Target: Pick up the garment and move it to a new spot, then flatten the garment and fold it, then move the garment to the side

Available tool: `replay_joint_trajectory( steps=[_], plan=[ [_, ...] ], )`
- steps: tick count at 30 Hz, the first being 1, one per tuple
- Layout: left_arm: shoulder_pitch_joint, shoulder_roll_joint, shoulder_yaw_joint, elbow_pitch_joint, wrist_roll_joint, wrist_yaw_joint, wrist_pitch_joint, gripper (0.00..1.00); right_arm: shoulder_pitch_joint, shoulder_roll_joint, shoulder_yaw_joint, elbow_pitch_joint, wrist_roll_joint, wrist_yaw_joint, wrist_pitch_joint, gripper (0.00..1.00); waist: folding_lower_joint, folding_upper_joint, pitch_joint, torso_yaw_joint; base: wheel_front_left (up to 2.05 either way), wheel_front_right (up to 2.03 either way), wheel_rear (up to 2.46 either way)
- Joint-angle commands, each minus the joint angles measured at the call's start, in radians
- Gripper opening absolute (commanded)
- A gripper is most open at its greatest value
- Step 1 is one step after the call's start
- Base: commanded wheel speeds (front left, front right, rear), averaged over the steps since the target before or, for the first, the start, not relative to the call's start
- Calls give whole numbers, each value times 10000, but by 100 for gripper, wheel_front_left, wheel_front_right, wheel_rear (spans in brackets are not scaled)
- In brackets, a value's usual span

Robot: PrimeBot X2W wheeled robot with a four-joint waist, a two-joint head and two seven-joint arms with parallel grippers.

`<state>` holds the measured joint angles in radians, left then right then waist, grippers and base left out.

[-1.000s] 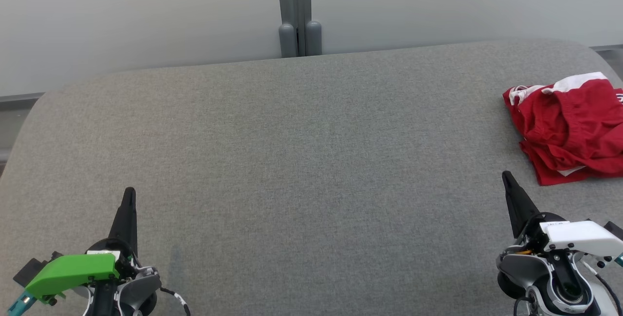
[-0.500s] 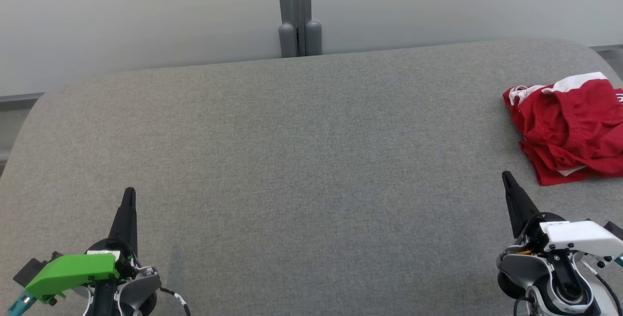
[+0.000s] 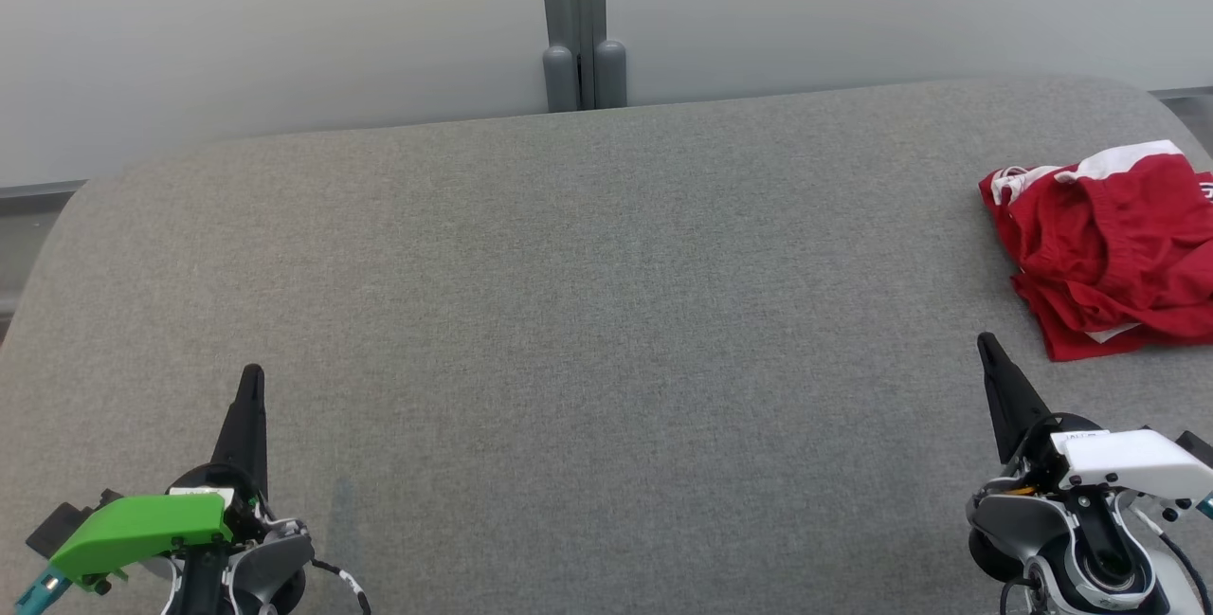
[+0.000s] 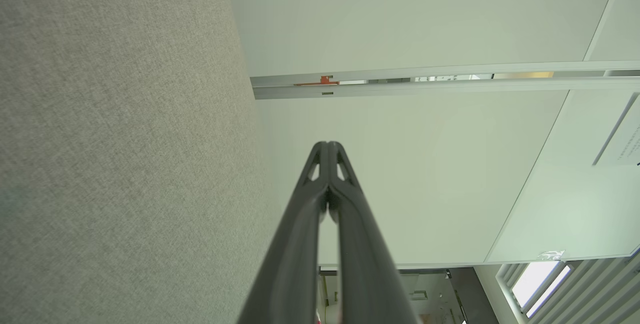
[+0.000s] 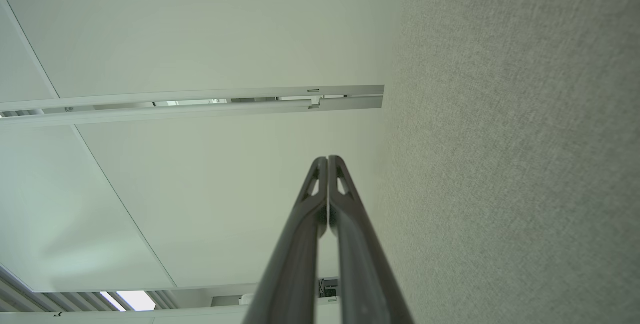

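Table point(image 3: 588, 331): grey fabric top with rounded far corners, set against pale wall panels point(image 3: 284, 37) that meet at a grey post point(image 3: 576, 18) behind the far edge.

Garment point(image 3: 1109, 245): red with white trim, lying in a loose, creased heap at the table's right edge, toward the far right corner. Part of it runs past the edge of the head view. It rests on the fabric and nothing is touching it.

Left gripper point(image 3: 250, 383): above the near left corner of the table, with a green cover point(image 3: 142, 530) on its wrist. The jaws are closed, and the left wrist view shows the two dark fingers pressed together at the tips with nothing between them. It is well apart from the garment, with the width of the table between them.

Right gripper point(image 3: 988, 345): above the near right corner, with a white cover point(image 3: 1132, 459) on its wrist. The jaws are closed and empty, and the right wrist view shows the tips meeting. It is near the garment's near edge but apart from it.
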<state>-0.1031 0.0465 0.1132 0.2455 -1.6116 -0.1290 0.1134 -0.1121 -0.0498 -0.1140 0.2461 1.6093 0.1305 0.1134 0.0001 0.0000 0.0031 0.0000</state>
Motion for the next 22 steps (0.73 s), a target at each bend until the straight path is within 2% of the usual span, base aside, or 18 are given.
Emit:
replay_joint_trajectory(
  steps=[1, 22],
  plan=[
    [-105, 70, 27, -17, -29, -40, 44, 0, 86, -3, -17, -54, 71, 4, 40, 0, -1, 0, 0, 0, 0, 0, 0],
    [-105, 71, 27, -18, -29, -40, 44, 0, 85, -3, -16, -54, 71, 4, 39, 0, -1, 0, 0, 0, 0, 0, 0]
  ],
)
